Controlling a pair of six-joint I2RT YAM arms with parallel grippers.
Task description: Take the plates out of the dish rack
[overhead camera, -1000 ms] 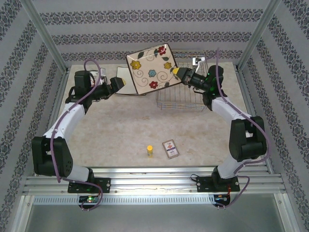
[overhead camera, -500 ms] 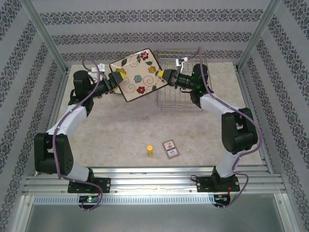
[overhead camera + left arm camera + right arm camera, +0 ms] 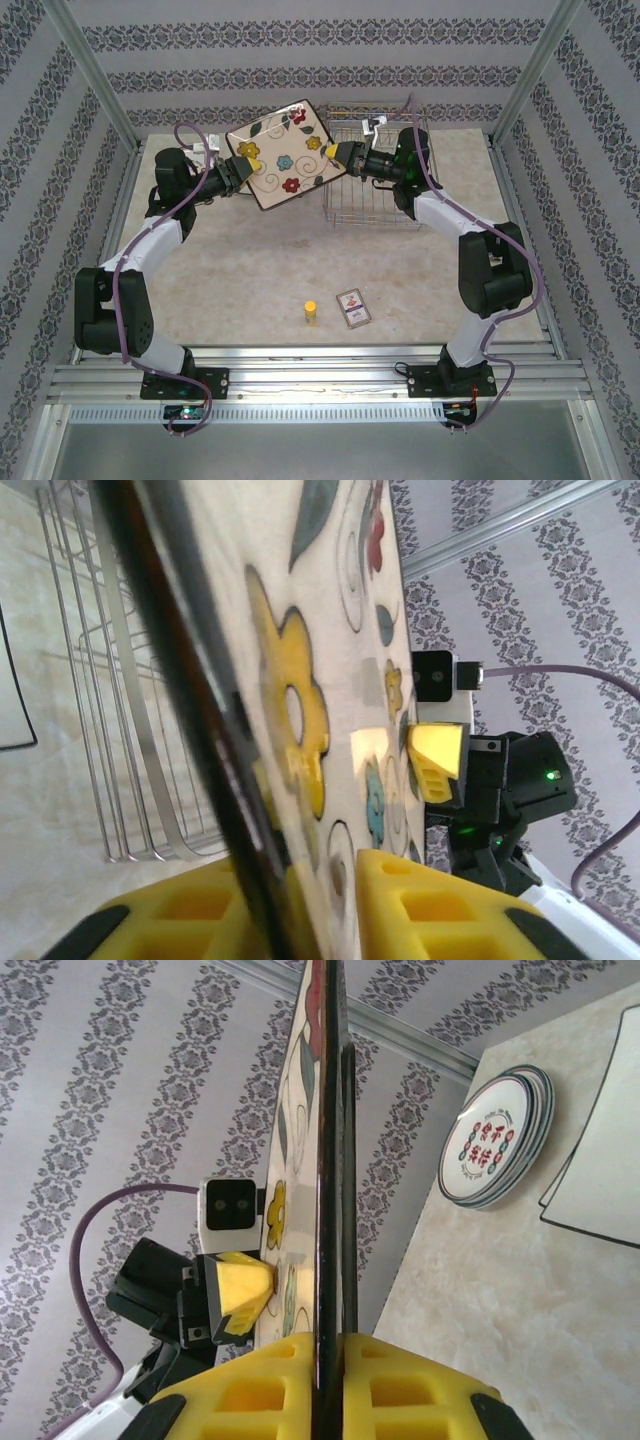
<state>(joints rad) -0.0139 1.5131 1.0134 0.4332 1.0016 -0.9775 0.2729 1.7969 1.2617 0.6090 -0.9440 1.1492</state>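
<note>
My left gripper (image 3: 247, 163) was closing on the plate (image 3: 283, 155) at its 9 o'clock edge, the plate tilted above the table (image 3: 270, 275). My right gripper (image 3: 335, 152) pinched the 3 o'clock edge. The rack (image 3: 375, 205) stood just beside the plate, toward 3 o'clock.

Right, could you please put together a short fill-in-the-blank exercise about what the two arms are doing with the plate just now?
1. The flowered plate is ___ in shape.
2. The left gripper and right gripper each have an edge of it between their ___ fingers.
3. It is held up off the table, to the ___ of the dish rack.
4. In the right wrist view, the round plates lie in a ___ on the table.

Missing words: square; yellow; left; stack.
</note>
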